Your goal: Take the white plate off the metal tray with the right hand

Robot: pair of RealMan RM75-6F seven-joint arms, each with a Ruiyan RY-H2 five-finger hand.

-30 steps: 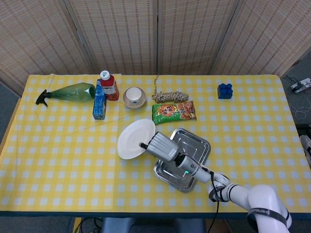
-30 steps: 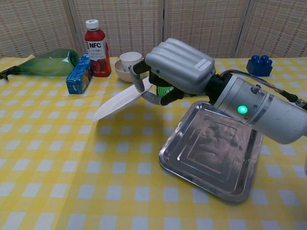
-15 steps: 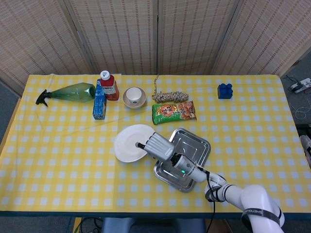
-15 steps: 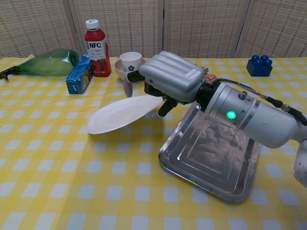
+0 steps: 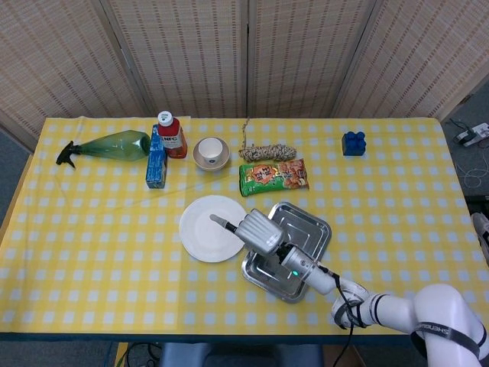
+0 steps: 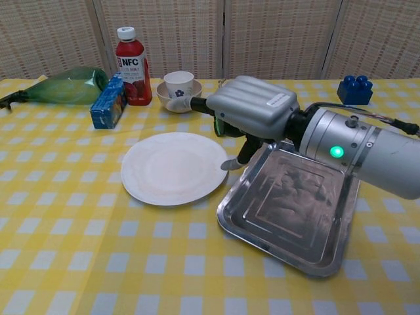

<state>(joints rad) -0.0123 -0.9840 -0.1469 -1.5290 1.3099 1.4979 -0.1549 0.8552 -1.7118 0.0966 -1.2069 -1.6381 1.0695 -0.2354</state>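
Observation:
The white plate (image 5: 209,218) (image 6: 174,167) lies flat on the yellow checked cloth, just left of the metal tray (image 5: 304,229) (image 6: 295,207). My right hand (image 5: 256,231) (image 6: 252,115) hovers over the plate's right rim and the tray's left edge, fingers spread and holding nothing. A thumb tip hangs just above the plate's rim. The tray is bare. My left hand shows in neither view.
Along the back stand a green spray bottle (image 5: 114,145), a blue box (image 5: 157,164), a red juice bottle (image 5: 171,134), a cup in a bowl (image 5: 211,152), a rope coil (image 5: 267,152), a green snack bag (image 5: 273,177) and a blue block (image 5: 352,143).
The plate, held tilted in my right hand a second ago, came down flat onto the cloth. My fingers opened and let it go, and the hand sank slightly to the right.

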